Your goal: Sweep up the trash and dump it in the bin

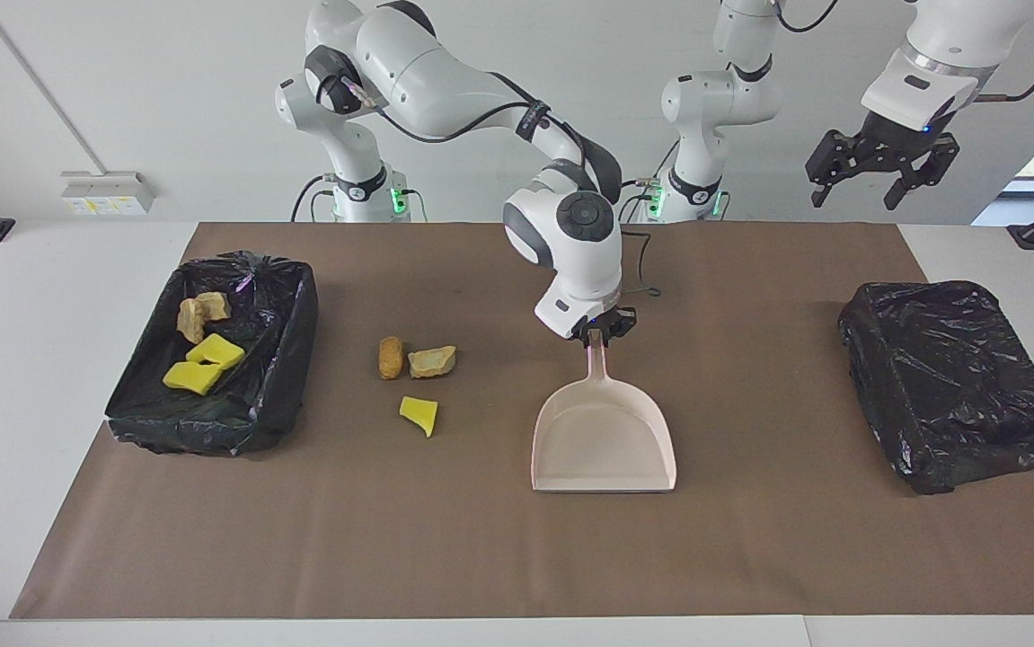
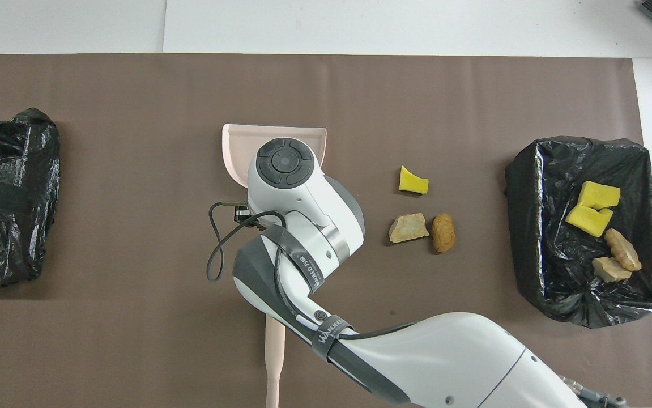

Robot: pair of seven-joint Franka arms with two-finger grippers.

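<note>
My right gripper (image 1: 598, 332) is shut on the handle of the pale pink dustpan (image 1: 602, 438), whose mouth points away from the robots over the middle of the mat. The overhead view shows only the pan's lip (image 2: 236, 148); the arm covers the rest. Three loose pieces of trash lie beside the pan toward the right arm's end: a brown lump (image 1: 390, 357), a tan lump (image 1: 432, 360) and a yellow chunk (image 1: 419, 414). The bin (image 1: 290, 377) at that end holds several more scraps. My left gripper (image 1: 860, 184) waits open, high over the left arm's end.
A box wrapped in black plastic (image 1: 948, 377) sits at the left arm's end of the brown mat (image 1: 750, 557). A beige handle (image 2: 275, 357) lies near the robots' edge, partly under the right arm. The bin shows in the overhead view too (image 2: 529, 238).
</note>
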